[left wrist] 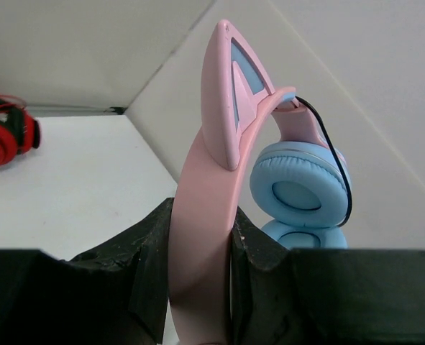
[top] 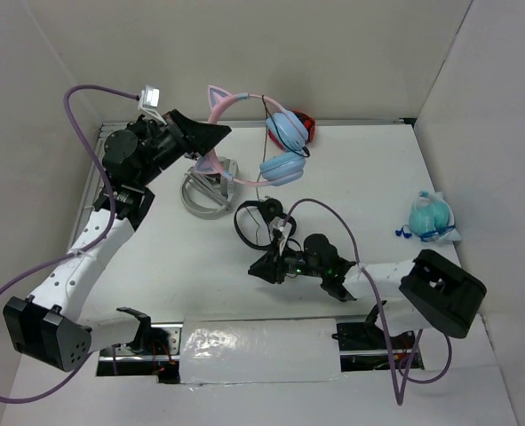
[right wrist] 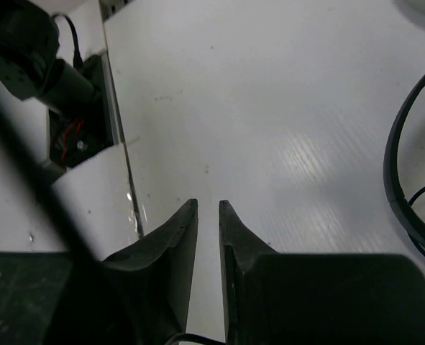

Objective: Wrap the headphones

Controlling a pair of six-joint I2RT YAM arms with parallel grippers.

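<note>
Left gripper point(left wrist: 201, 241) is clamped on the pink headband point(left wrist: 198, 215), holding the headphones point(top: 280, 151) up over the back of the table point(top: 377, 177) (cups dangling). Cable point(left wrist: 339, 169) drapes loose past one ear cup point(left wrist: 298, 190), no winding visible. Judged early, most wrapping left. Right gripper point(top: 264, 266) sits low, well apart from the headphones, jaws a slim gap apart, the cable crossing it.

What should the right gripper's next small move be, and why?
Probably the right gripper should close on the cable to catch it. The left gripper clamps the headband, holding the headphones up, while the right one sits low over the table, jaws slightly apart and the cable crossing the gap.
</note>
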